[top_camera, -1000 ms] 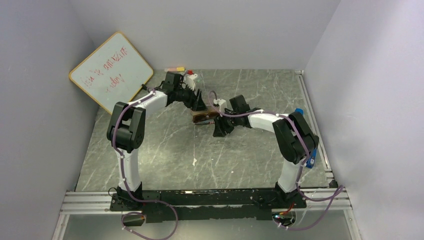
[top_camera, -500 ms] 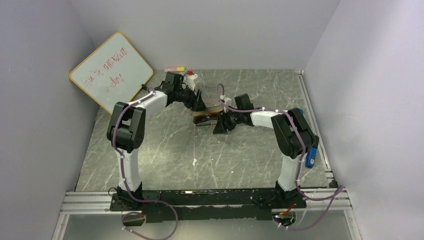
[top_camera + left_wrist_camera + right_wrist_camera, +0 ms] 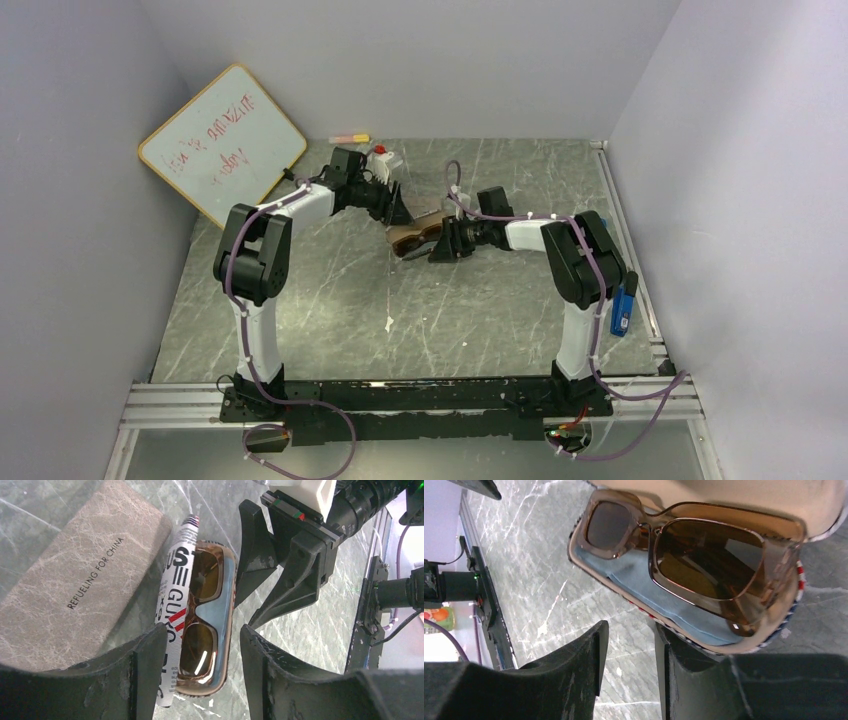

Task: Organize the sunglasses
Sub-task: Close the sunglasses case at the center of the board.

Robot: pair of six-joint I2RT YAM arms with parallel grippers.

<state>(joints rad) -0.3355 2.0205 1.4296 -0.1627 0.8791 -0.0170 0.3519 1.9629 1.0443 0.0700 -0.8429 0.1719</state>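
Where the left wall meets the counter (image 3: 330, 290): a whiteboard (image 3: 222, 143) leans. It has red scrawl on it that I cannot read from above.
Left tool (image 3: 200, 635): reached out to mid-counter, my jaws stand well apart and straddle one end of the brown sunglasses (image 3: 207, 615). There is a clear gap on one side. The other finger overlaps the case edge, and I cannot tell whether it touches. Nothing is clamped.
Pouch (image 3: 75, 580): brown and rectangular, lying flat on the counter and printed "REFUELING FOR CHINA". In my left wrist view it sits just left of the case, long edge to long edge.
Case lid: pale with black and red lettering, raised between the pouch and the glasses. My right wrist view shows a blue-grey face under the frame.
Brown sunglasses: brown frame and amber lenses, lenses up. They rest in the open case between my two tools — mid-counter, towards the back, in the overhead view.
Right tool (image 3: 630, 630): my jaws are only part-open, with a narrow gap and nothing in it. The tool sits just beside the glasses, opposite my left tool. One finger lies along the case rim — whether in contact or not, I cannot tell.
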